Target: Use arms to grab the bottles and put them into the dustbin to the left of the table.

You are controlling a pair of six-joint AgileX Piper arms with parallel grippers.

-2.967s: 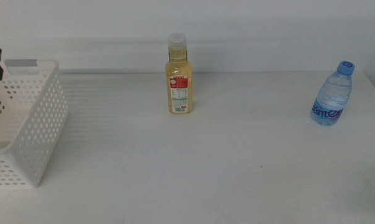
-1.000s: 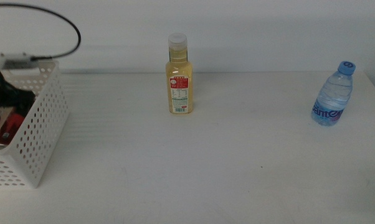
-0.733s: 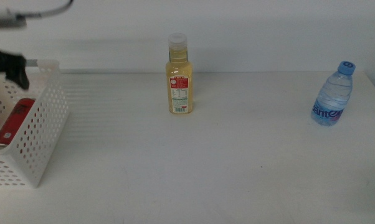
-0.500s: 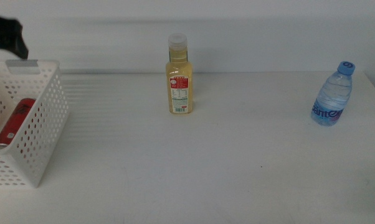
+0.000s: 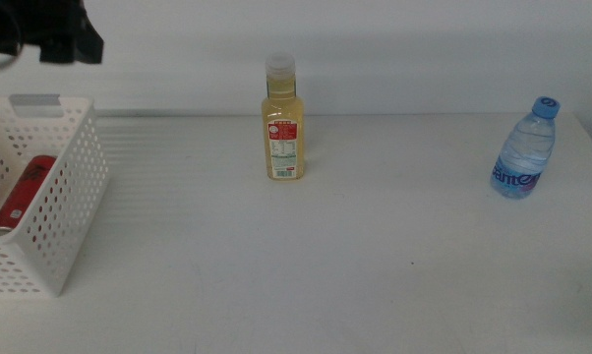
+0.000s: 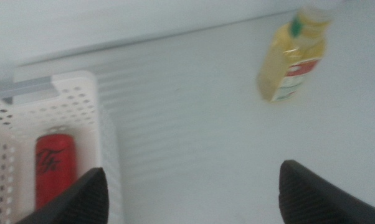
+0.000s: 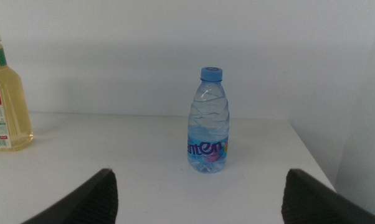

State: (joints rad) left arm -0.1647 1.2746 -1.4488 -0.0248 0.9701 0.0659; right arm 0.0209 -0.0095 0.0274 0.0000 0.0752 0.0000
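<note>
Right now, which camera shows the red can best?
The left wrist view: the can lies in the dustbin, seen from above with its logo showing. The middle view shows it through the dustbin's open top. The right wrist view misses it.

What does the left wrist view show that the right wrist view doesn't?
Only the left wrist view shows the dustbin with the red soda can lying inside, framed by the open left tool. Only the right wrist view shows the water bottle, upright, ahead of the open right tool. Both show the yellow-liquid bottle standing on the table.
</note>
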